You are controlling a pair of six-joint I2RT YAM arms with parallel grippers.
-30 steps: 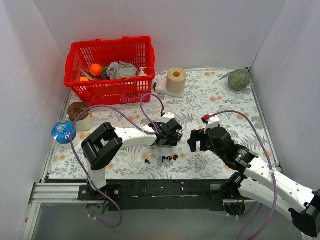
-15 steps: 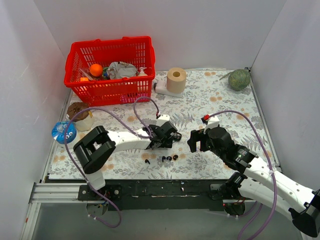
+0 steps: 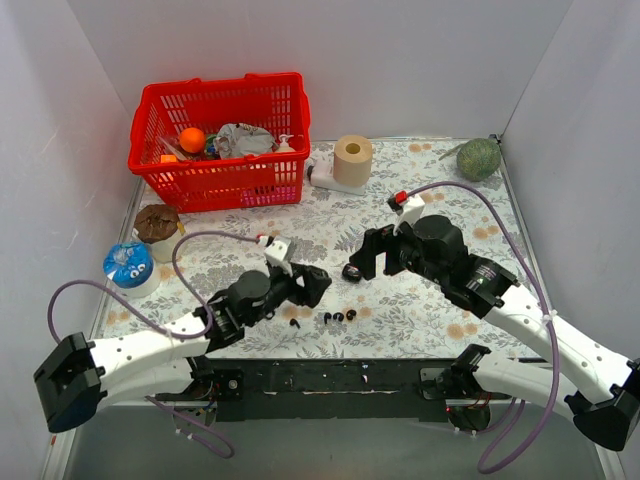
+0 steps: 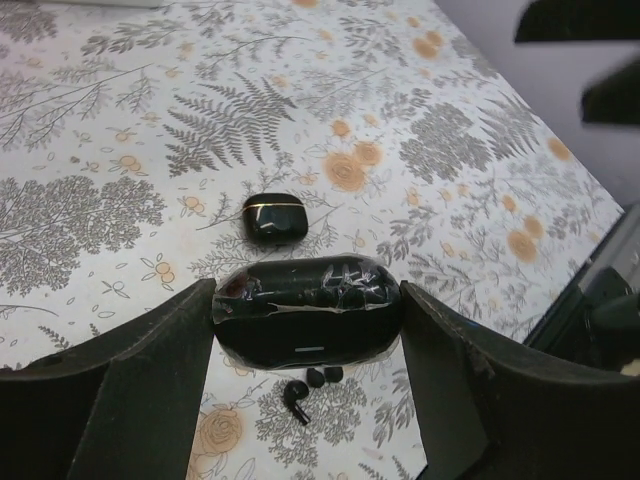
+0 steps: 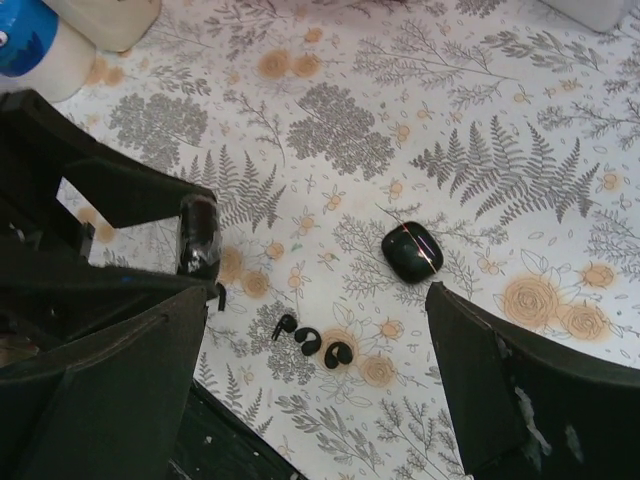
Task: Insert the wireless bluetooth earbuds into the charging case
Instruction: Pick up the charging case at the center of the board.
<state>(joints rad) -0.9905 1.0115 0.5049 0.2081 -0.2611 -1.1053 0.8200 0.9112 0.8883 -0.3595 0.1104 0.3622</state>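
Left arm (image 3: 140,352) nearer the front edge, charging case (image 4: 305,310) between its jaws.

Seen from above, the earbuds (image 3: 338,317) are too small to tell apart.

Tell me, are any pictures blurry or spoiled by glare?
Left wrist view: white glare streaks on the held black case; dark shapes at top right are blurred. Right wrist view: its own fingers loom soft and dark. Top view: even light, sharp.
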